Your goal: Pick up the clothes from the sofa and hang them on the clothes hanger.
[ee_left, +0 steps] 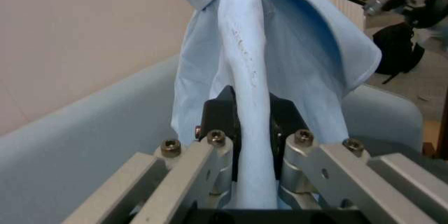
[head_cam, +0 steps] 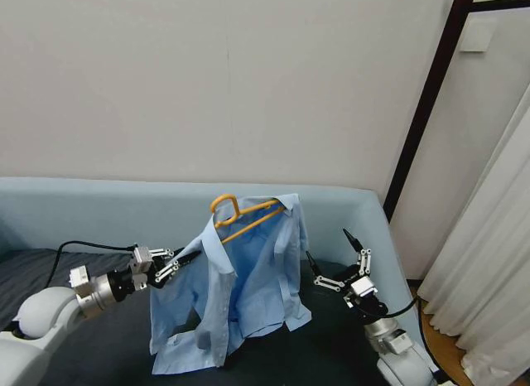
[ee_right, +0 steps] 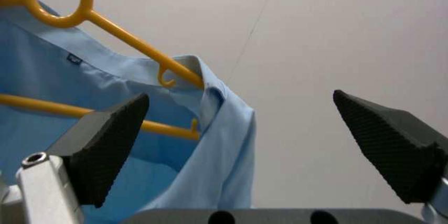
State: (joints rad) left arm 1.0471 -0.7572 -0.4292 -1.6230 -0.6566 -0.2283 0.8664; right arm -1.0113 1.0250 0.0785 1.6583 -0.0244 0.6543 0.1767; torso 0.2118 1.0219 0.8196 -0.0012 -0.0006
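L pincer (head_cam: 184, 258) clamps a shirt (head_cam: 240, 295) fold; R pincer (head_cam: 338, 262) wide open, empty. Best: lift slowly so the collar sits on hanger (head_cam: 242, 215).

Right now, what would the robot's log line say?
left pincer: shut on light blue cloth shirt | right pincer: open, beside shirt | orange plastic hanger: inside shirt collar

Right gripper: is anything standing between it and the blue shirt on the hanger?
Nothing visible. The open right gripper faces the blue shirt across bare space, near its edge; the left gripper grips the shirt's far side.
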